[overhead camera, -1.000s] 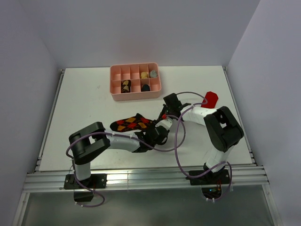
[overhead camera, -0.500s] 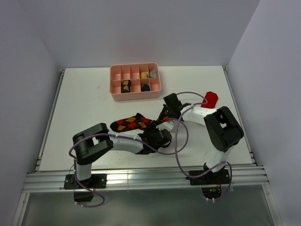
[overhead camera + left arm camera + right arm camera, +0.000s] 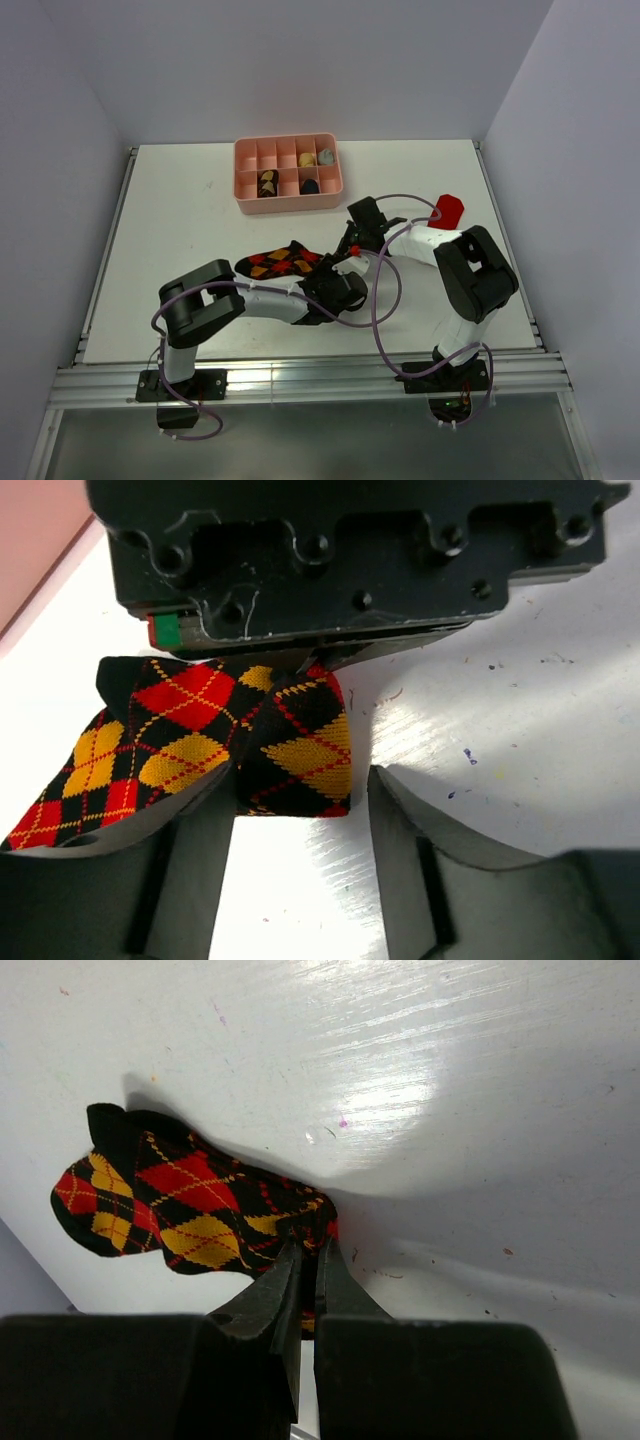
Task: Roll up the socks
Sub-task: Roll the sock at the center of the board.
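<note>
A black sock with red-orange and yellow argyle diamonds (image 3: 278,262) lies flat mid-table, its right end folded over (image 3: 300,745). My right gripper (image 3: 308,1245) is shut on that folded end, pinching the fabric (image 3: 180,1205) at its edge. My left gripper (image 3: 300,790) is open just in front of the fold, one finger on each side of it and touching nothing. In the top view the left gripper (image 3: 340,287) sits close under the right gripper (image 3: 351,258). A plain red sock (image 3: 449,209) lies at the far right, partly hidden behind the right arm.
A pink compartment tray (image 3: 288,190) stands at the back centre with several small rolled items inside. The right gripper's black body (image 3: 350,560) fills the top of the left wrist view. Purple cables loop over both arms near the sock.
The left arm has shifted a little to the right, bringing its gripper up to the sock's folded end, and its jaws opened slightly wider. The right gripper and sock have stayed put.
</note>
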Controlling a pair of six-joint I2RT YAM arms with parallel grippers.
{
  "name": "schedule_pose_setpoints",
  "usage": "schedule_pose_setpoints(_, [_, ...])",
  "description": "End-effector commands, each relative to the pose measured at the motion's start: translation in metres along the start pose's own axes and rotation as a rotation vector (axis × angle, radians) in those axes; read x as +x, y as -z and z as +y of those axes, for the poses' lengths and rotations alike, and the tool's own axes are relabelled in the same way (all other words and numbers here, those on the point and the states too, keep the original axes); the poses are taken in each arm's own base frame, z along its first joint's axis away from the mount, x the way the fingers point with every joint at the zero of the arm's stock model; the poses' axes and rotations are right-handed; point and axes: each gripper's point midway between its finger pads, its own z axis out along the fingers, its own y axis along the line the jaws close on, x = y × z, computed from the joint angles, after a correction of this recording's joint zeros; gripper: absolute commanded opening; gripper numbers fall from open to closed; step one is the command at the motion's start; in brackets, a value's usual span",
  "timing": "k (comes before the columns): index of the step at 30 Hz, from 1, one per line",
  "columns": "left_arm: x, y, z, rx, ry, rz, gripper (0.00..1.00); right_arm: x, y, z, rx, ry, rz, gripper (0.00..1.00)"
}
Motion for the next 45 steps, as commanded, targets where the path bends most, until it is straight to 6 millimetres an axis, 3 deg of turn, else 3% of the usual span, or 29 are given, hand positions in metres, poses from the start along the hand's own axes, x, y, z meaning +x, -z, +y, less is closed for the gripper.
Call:
schedule_pose_setpoints(1, [-0.011,-0.005,0.0,0.024,0.054,0.015,0.58,-0.008,0.01,0.014,-0.022,0.023,-0.024,0.0])
schedule_pose_setpoints(9, [-0.008,0.002,-0.015,0.122,0.122,0.085,0.2,-0.008,0.009,0.014,-0.018,0.016,-0.027,0.0])
schedule_pose_setpoints(11, [-0.016,0.005,-0.017,0.139,0.153,0.085,0.08,-0.008,0.009,0.013,-0.015,0.013,-0.027,0.0])
schedule_pose_setpoints(16, [-0.023,0.008,-0.017,0.155,0.201,0.092,0.02,-0.007,0.009,0.013,-0.024,0.005,-0.026,0.0])
schedule_pose_setpoints(23, [0.007,0.002,-0.005,0.201,0.386,0.166,0.01,-0.005,0.012,0.015,-0.06,0.0,-0.032,0.0])
schedule_pose_setpoints(24, [0.004,0.001,0.006,0.205,0.441,0.161,0.01,-0.007,0.013,0.018,-0.079,-0.003,-0.044,0.0])
schedule_pose_setpoints(26, [0.016,0.003,0.009,0.243,0.519,0.186,0.01,-0.005,0.013,0.02,-0.108,-0.008,-0.048,0.0])
schedule_pose_setpoints(27, [0.008,0.002,0.02,0.246,0.575,0.163,0.01,-0.006,0.015,0.023,-0.126,-0.006,-0.056,0.0])
schedule_pose_setpoints(28, [0.019,0.003,0.023,0.247,0.593,0.182,0.01,-0.004,0.015,0.022,-0.133,-0.006,-0.055,0.0])
schedule_pose_setpoints(38, [0.037,-0.004,0.035,0.413,0.895,0.244,0.01,-0.015,0.038,0.043,-0.288,0.043,-0.167,0.47])
schedule_pose_setpoints(45, [0.039,-0.006,0.034,0.461,0.945,0.266,0.01,-0.004,0.031,0.035,-0.322,0.012,-0.151,0.62])
